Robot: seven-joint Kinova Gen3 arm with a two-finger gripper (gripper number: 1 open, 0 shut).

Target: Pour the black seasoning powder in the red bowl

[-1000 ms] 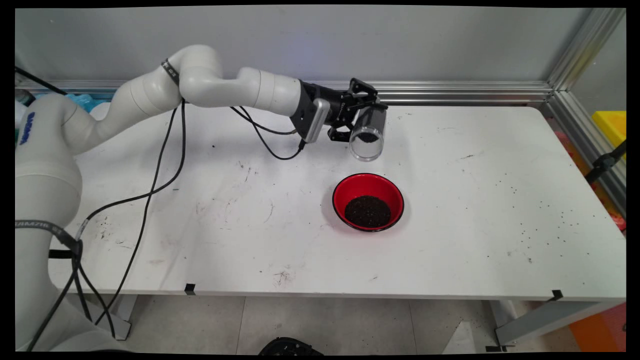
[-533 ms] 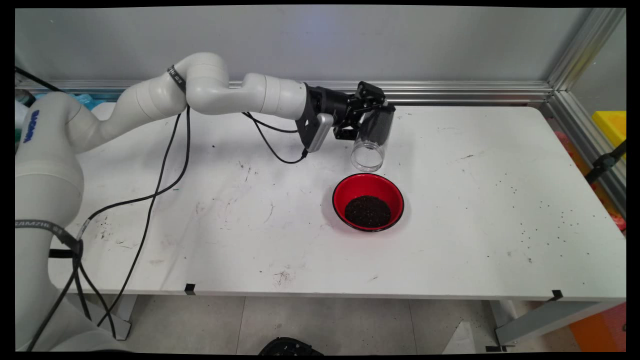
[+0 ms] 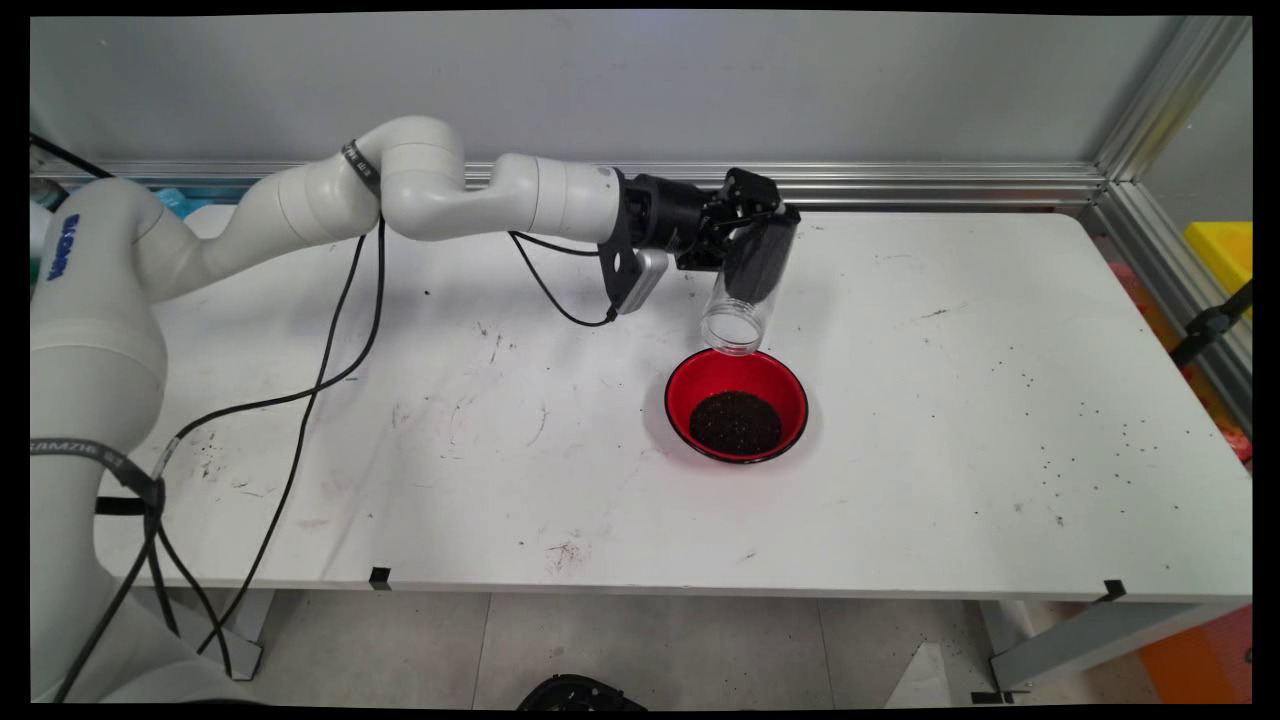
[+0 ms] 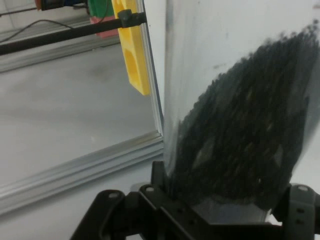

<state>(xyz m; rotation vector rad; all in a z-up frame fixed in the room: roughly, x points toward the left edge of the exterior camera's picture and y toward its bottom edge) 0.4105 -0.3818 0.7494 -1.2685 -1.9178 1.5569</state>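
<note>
1. The gripper [image 3: 752,232] is clamped around a clear jar [image 3: 748,285], holding it near its closed end; in the hand view the jar [image 4: 240,110] fills the space between the black linkage arms at the bottom edge.
2. The jar is tilted, its long axis running from the gripper down and toward the near side of the table, with the open mouth at the low end.
3. Dark grains [image 4: 245,145] lie inside the jar, heaped against one wall; in the main view the part near the mouth looks clear.
4. Straight below the mouth, on the near side, sits a red bowl [image 3: 690,385] holding a pile of dark grains [image 3: 736,422]. The mouth hangs just over the bowl's far rim; whether it touches the rim cannot be told.
5. The bowl stands near the middle of the white table [image 3: 500,480], well apart from every edge, with bare surface to its left, right and front.
6. An aluminium rail [image 3: 900,185] runs along the far edge behind the gripper, and another closes the right side.
7. Loose dark specks [image 3: 1080,440] lie scattered on the table's right part.
</note>
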